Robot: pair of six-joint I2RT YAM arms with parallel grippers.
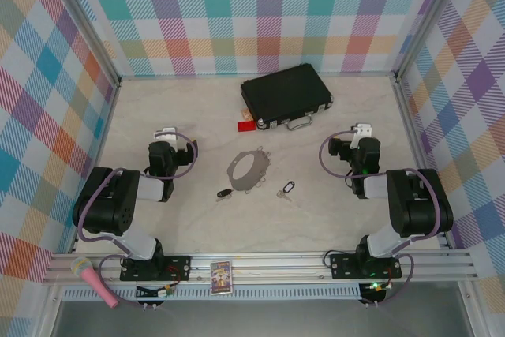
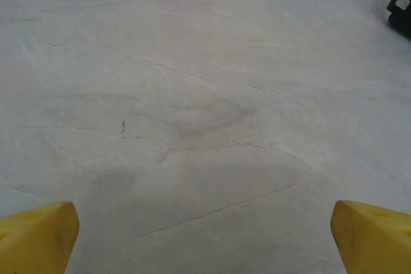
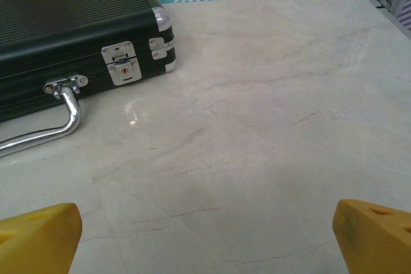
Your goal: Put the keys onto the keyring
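Note:
The grey keyring (image 1: pixel 249 171) lies flat in the middle of the table. A key with a dark brownish head (image 1: pixel 225 193) rests just below its left side. A silver key with a black looped head (image 1: pixel 286 189) lies below its right side. My left gripper (image 1: pixel 165 132) sits folded back at the left, open, its yellow fingertips (image 2: pixel 38 235) wide apart over bare table. My right gripper (image 1: pixel 362 129) sits at the right, also open, with yellow fingertips (image 3: pixel 376 232) spread and nothing between them.
A black case (image 1: pixel 286 96) with a silver handle (image 3: pixel 45 129) lies at the back centre, a small red tag (image 1: pixel 246 125) at its front left corner. Checked walls enclose the table on three sides. A pink microphone (image 1: pixel 95 280) and a card (image 1: pixel 221 278) sit on the front rail.

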